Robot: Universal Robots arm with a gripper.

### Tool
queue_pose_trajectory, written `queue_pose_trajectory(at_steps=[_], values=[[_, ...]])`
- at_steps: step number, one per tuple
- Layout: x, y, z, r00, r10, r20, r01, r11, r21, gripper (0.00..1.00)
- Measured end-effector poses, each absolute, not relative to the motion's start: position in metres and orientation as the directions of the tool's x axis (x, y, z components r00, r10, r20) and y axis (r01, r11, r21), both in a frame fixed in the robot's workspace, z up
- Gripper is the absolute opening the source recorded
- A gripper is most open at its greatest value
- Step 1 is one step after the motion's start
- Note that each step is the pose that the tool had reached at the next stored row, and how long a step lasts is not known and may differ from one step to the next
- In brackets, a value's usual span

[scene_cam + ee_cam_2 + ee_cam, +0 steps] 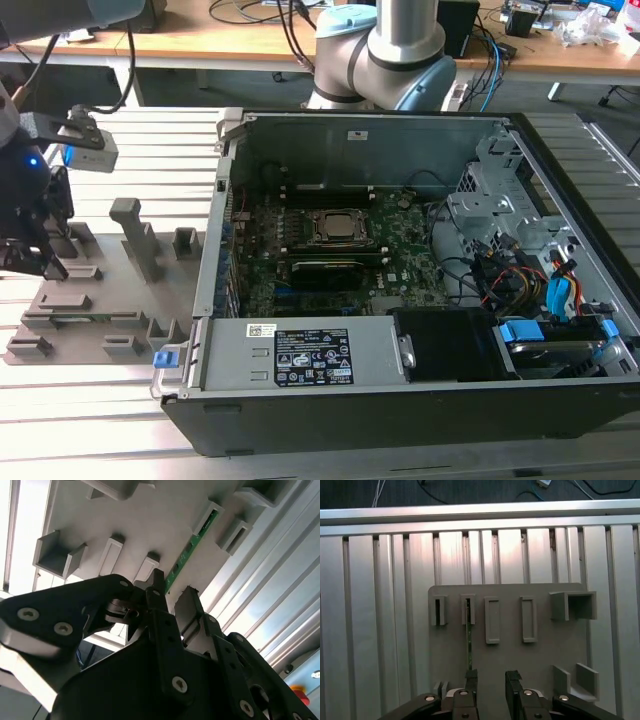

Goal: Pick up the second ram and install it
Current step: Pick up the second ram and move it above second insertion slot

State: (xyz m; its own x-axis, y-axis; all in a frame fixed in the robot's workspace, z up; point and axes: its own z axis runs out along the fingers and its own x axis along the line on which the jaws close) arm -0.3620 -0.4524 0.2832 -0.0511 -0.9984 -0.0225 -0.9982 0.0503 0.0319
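- The gripper (491, 679) hung over the grey holder tray (540, 660), jaws parted with a clear gap and gripping nothing.
- The second ram (468, 645) stood on edge in a tray slot, its near end in line with one finger (471, 676) rather than between the two.
- Bare tray floor lay beside the stick.
- The computer case (400, 400) sat well apart, at the exterior view's right.

A grey plastic holder tray (120, 295) is laid on the slatted silver metal table (90, 410), at the exterior view's left. An open black computer case (400, 425) is set beside it.
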Motion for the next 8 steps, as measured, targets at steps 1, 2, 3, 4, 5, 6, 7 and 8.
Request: queue_pose_trajectory(at_steps=[1,2,3,4,5,6,7,8], values=[[-0.362,-0.455,0.281,-0.051,-0.998,-0.023,-0.998,0.05,0.032,0.36],[-0.362,-0.456,0.279,-0.051,-0.998,-0.023,-0.998,0.05,0.032,0.36],[-0.362,-0.456,0.277,-0.051,-0.998,-0.023,-0.998,0.05,0.032,0.36],[-0.362,-0.456,0.276,-0.051,-0.998,-0.023,-0.998,0.05,0.032,0.36],[-0.361,-0.456,0.275,-0.051,-0.998,-0.023,-0.998,0.05,0.032,0.36],[-0.359,-0.456,0.273,-0.051,-0.998,-0.023,-0.998,0.05,0.032,0.36],[-0.355,-0.456,0.27,-0.051,-0.998,-0.022,-0.998,0.05,0.032,0.36],[-0.352,-0.456,0.268,-0.05,-0.998,-0.022,-0.998,0.05,0.032,0.36]])
